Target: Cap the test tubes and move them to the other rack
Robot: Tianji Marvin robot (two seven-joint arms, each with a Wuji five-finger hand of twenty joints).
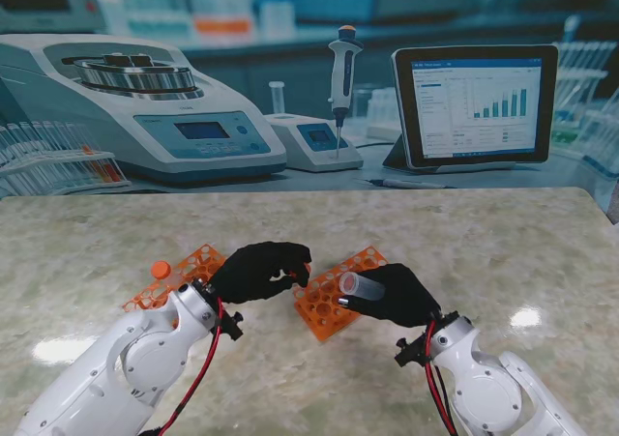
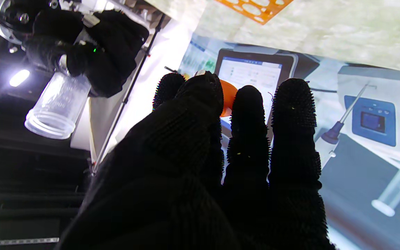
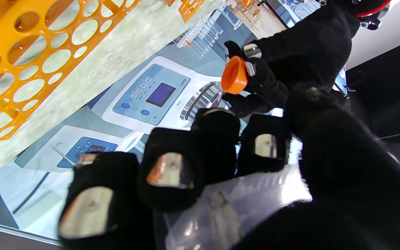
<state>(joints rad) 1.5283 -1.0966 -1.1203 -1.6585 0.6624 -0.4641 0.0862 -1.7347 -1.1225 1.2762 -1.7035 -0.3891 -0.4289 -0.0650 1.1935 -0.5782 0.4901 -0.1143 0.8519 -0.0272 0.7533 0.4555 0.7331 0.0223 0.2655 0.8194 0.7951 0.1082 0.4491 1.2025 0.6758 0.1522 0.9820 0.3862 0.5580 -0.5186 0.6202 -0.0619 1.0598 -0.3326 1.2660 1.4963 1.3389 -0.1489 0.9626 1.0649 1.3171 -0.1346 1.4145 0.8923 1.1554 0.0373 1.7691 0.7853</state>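
My right hand (image 1: 392, 296) is shut on a clear test tube (image 1: 361, 285), held tilted with its open mouth pointing left over the right orange rack (image 1: 334, 305). The tube (image 2: 56, 106) shows uncapped in the left wrist view, and as a blurred clear body (image 3: 227, 208) under my fingers in the right wrist view. My left hand (image 1: 259, 270) is shut on an orange cap (image 3: 234, 75), pinched at the fingertips a short way from the tube's mouth. The cap (image 2: 227, 97) peeks between my fingers. A second orange cap (image 1: 161, 269) tops a tube in the left orange rack (image 1: 184, 272).
A printed lab backdrop with centrifuge (image 1: 145, 107), pipette (image 1: 342, 69) and tablet (image 1: 474, 102) stands behind the marble table (image 1: 464, 233). The right rack's holes (image 3: 30, 66) look empty in the right wrist view.
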